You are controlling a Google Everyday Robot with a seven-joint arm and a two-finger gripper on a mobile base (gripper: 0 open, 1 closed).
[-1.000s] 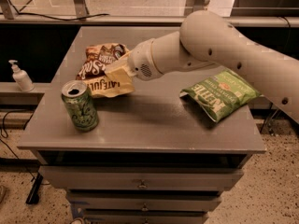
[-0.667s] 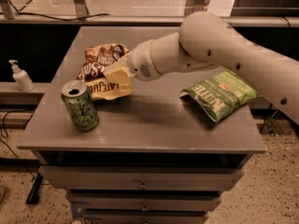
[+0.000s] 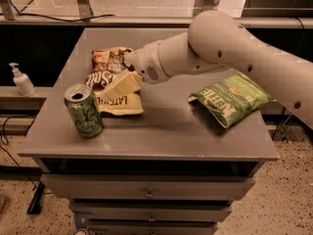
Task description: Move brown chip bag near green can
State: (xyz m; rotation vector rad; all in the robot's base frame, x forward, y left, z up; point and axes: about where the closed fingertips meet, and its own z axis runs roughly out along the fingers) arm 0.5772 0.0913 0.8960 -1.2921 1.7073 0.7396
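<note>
The brown chip bag (image 3: 108, 72) lies on the grey table (image 3: 161, 131) at the left. It has a dark brown top with white lettering and a tan-yellow bottom band. The green can (image 3: 84, 110) stands upright just in front and left of the bag, with its lower edge close beside the can. My gripper (image 3: 120, 86) comes in from the right on the white arm and rests on the middle of the bag, covering part of it.
A green Kettle chip bag (image 3: 230, 98) lies on the right part of the table, under the arm. A white pump bottle (image 3: 22, 80) stands on a lower ledge left of the table. Drawers are below the table's front edge.
The brown bag's lower edge has come down a little toward the front and lies flatter on the table. The can and the green bag have not moved.
</note>
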